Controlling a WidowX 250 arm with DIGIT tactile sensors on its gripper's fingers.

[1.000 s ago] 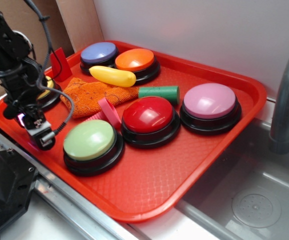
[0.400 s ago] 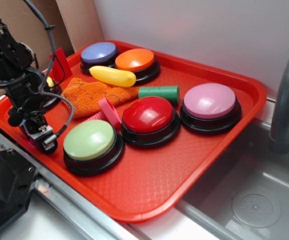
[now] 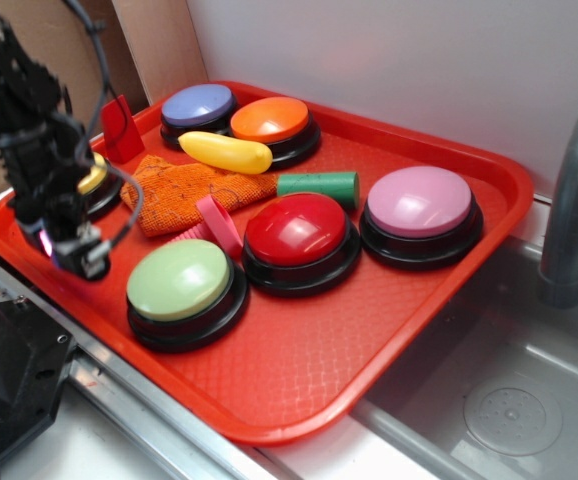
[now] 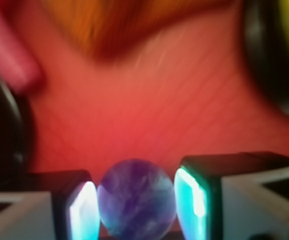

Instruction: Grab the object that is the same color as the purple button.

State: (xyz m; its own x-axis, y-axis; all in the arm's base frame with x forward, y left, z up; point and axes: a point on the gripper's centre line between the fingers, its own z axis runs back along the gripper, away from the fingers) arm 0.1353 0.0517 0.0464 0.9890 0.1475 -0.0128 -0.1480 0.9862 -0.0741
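Claw (image 4: pixel 137 202) closed on purple ball (image 4: pixel 137 205), one pad (image 4: pixel 82 210) touching each side, red tray (image 4: pixel 149 120) beneath, orange cloth (image 4: pixel 119 20) ahead, green button (image 3: pixel 179 280) just beside claw.

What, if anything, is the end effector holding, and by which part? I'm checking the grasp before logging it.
The end effector holds the small glossy dark-purple ball, its two fingers pressing the ball's opposite sides.

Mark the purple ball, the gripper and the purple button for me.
ball (image 4: pixel 137 199), wrist view, middle of its face
gripper (image 4: pixel 137 207), wrist view, between the two fingertips
purple button (image 3: pixel 198 104), exterior view, top of its dome
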